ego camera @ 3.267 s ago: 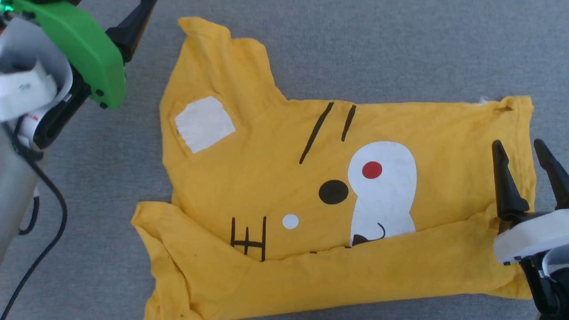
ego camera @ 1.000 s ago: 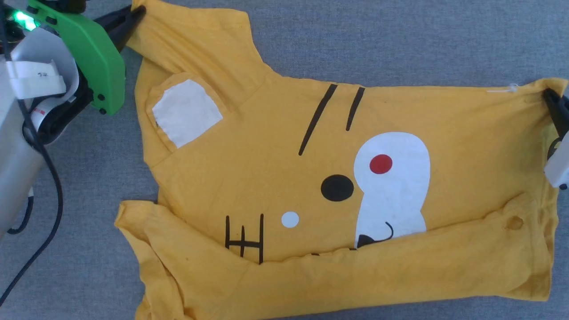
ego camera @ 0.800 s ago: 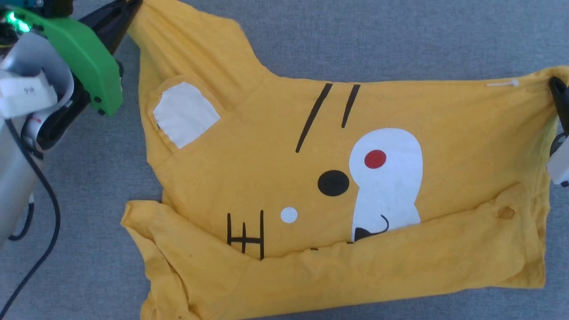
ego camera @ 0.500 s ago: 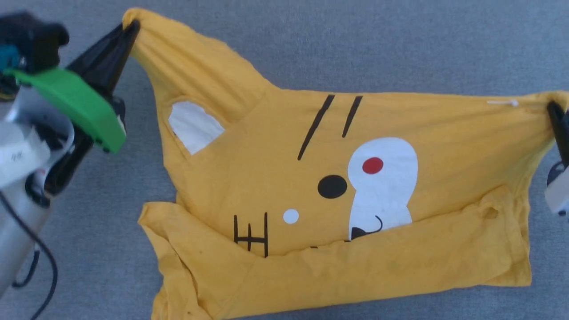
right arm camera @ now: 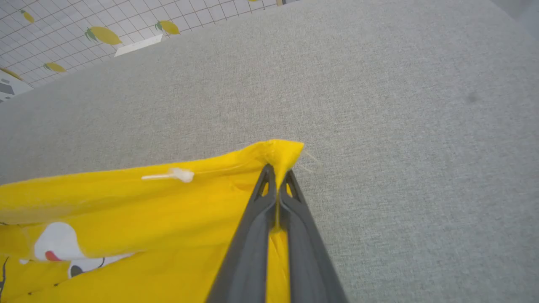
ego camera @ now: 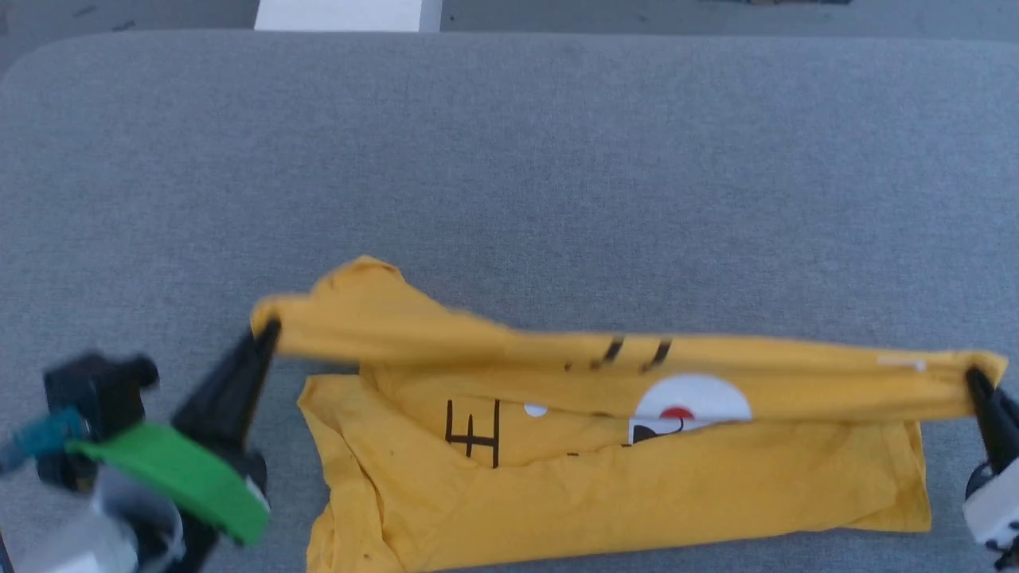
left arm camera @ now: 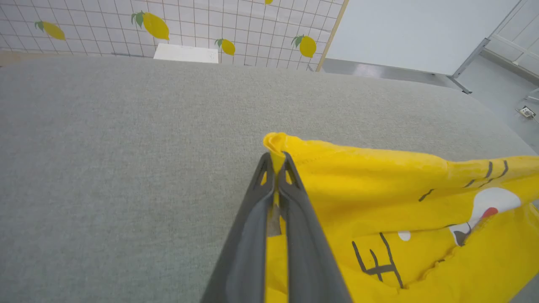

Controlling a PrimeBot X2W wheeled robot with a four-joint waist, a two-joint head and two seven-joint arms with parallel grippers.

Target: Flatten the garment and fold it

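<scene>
Fold's on: your left gripper (left arm camera: 276, 164) and right gripper (right arm camera: 277, 172) each pinch a corner of the shirt (ego camera: 605, 485), far edge lifted taut, so next I'd lay it evenly over the near half.

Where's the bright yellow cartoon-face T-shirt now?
Head view: the T-shirt lies lower centre on the grey fabric surface, far edge lifted between left fingers and right fingers.

Indoor test room or robot lab with staged home-style backdrop. Landmark: big grey felt-covered worktable with rounded corners (left arm camera: 126, 147). Beyond table's far edge: white grid-tiled wall printed with yellow lemons (left arm camera: 105, 17), flat white slab (left arm camera: 185, 54) at its foot. Right of table: glossy grey floor (left arm camera: 497, 97), plain white panel wall (left arm camera: 412, 29), small floor socket (left arm camera: 524, 112).
</scene>
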